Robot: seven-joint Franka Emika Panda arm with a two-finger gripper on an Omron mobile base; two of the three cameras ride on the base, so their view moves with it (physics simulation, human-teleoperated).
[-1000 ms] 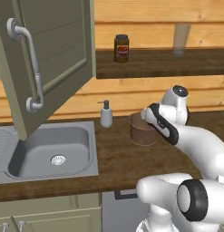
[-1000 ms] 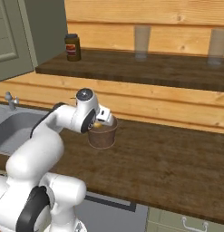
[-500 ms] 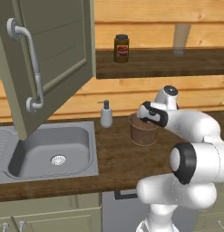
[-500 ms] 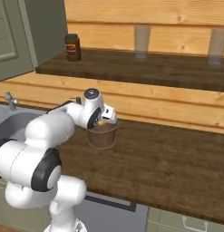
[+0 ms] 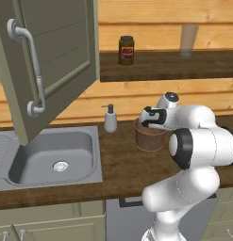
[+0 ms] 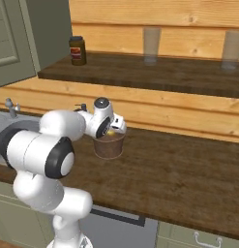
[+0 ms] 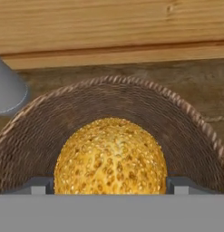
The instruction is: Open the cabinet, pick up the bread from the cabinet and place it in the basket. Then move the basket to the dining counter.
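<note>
With cabinet point(image 5: 52, 61) door swung open, noted: gripper point(image 7: 111, 185) spread wide astride bread point(image 7: 111, 156), low inside basket point(image 7: 50, 131) on counter point(image 6: 188, 174).

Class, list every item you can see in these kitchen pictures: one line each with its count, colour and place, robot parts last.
bread: one, golden-orange, inside the basket, between the jaws
basket: one, brown, on the counter right of the sink
cabinet: one, olive-grey, door swung open above the sink
sink: one, grey, set in the counter at left
soap dispenser: one, pale grey, between the sink and the basket
jar: one, dark with a label, on the upper counter
gripper: one, white and dark, jaws wide, at the basket's mouth
</note>
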